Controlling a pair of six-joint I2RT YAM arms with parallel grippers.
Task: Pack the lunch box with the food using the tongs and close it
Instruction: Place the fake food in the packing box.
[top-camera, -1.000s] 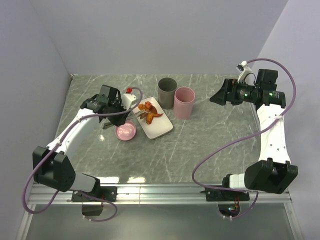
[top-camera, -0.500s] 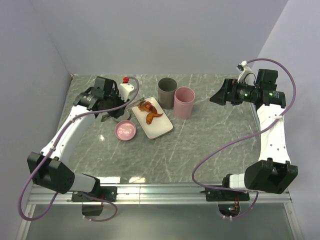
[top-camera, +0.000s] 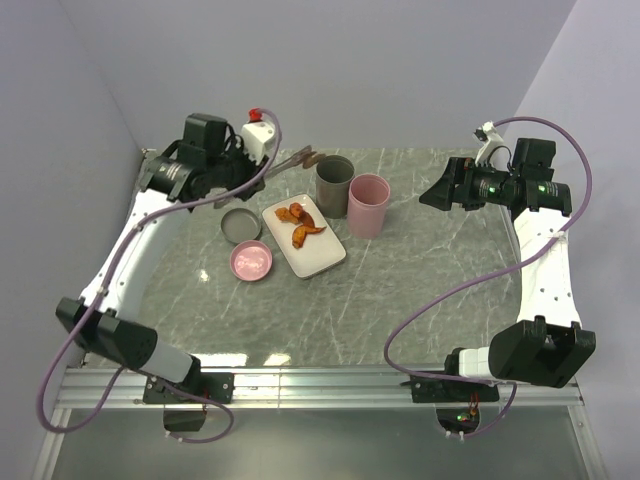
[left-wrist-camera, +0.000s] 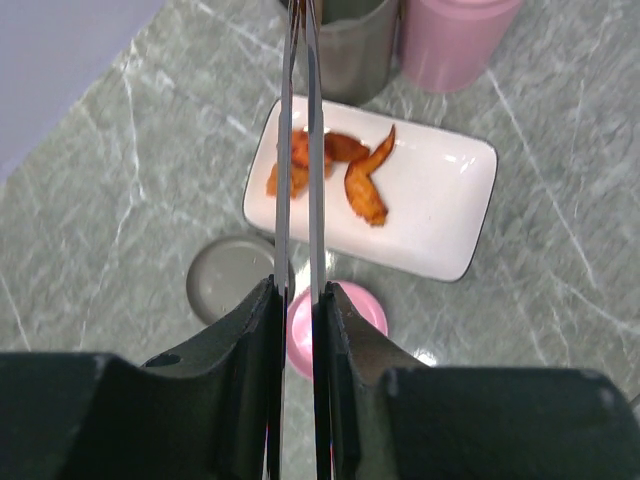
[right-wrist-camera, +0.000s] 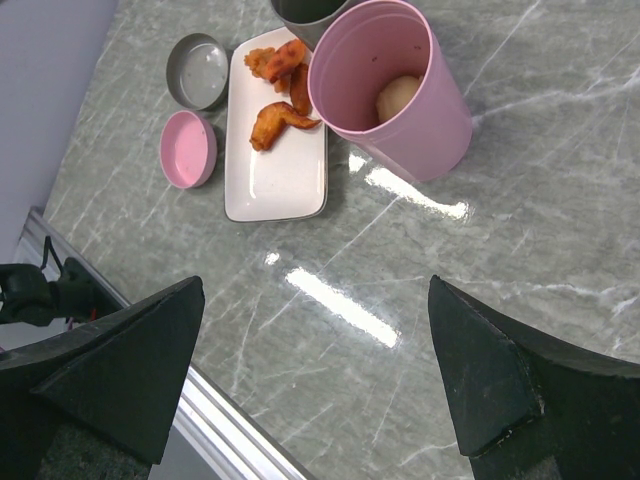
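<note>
The box (top-camera: 335, 180) stands open in the upper centre of the overhead view, just behind the far end of the tray (top-camera: 322, 258) and right beside a pink cup (top-camera: 368, 205). Its lid (top-camera: 240, 225) lies flat left of the tray, above a pink lid (top-camera: 251, 261). Food (top-camera: 300, 222) lies on the tray's upper half. The tongs (top-camera: 292, 158) run almost level from left to right with their tips at the box's upper-left rim, so the box lies straight ahead along their long axis. The left gripper (left-wrist-camera: 298, 330) is clamped on their handle end, squeezing the arms narrow and nearly parallel. Something brownish shows at the tips, but I cannot tell whether it is food. The left arm, raised across the upper left, is far the nearer. The right gripper (right-wrist-camera: 315, 300) hangs spread wide and holds nothing, well apart at the upper right.
</note>
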